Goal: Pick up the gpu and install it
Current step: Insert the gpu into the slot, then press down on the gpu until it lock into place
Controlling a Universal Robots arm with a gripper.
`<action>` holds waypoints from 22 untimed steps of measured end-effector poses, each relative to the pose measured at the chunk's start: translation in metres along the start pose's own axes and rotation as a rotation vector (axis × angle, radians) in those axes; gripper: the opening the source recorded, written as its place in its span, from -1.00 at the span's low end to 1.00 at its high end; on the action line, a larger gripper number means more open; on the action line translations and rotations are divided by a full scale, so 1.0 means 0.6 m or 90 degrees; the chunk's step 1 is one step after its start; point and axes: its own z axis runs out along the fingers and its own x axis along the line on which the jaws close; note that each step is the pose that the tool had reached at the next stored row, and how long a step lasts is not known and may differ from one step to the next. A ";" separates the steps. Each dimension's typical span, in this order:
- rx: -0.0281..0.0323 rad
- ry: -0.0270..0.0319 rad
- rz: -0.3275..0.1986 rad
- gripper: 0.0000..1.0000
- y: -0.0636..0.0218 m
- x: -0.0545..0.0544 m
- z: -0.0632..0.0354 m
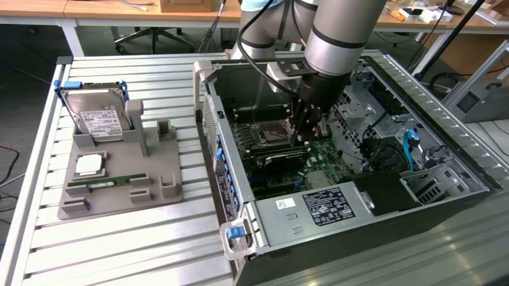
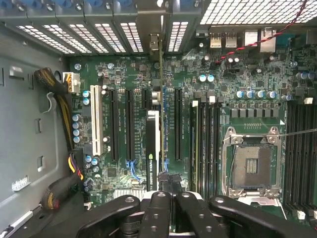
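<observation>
Hard drive (image 1: 97, 119), memory stick (image 1: 107, 180) on grey holder (image 1: 159, 185); office chair (image 1: 151, 33) behind.

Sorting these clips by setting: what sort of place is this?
Probably a robotics lab or workshop: an open computer case on a slatted metal table, a parts fixture, desks behind.

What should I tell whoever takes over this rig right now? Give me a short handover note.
Gripper: shut, empty, by the gpu, down inside the open computer case.
gpu: standing on edge on the motherboard, lined up along the expansion slots, bracket end toward the rear grille.
Done: card picked up and brought into the case.
Left: whether it is fully seated cannot be told; the gripper has let go.
On the grey tray outside: hard drive, memory stick.
</observation>
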 end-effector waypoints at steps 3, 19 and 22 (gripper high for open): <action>0.0000 0.0000 0.000 -0.79 0.000 0.000 0.000; 0.0003 0.0000 0.000 -0.79 0.027 0.000 0.002; 0.0005 0.0000 0.000 -0.79 0.035 0.000 0.002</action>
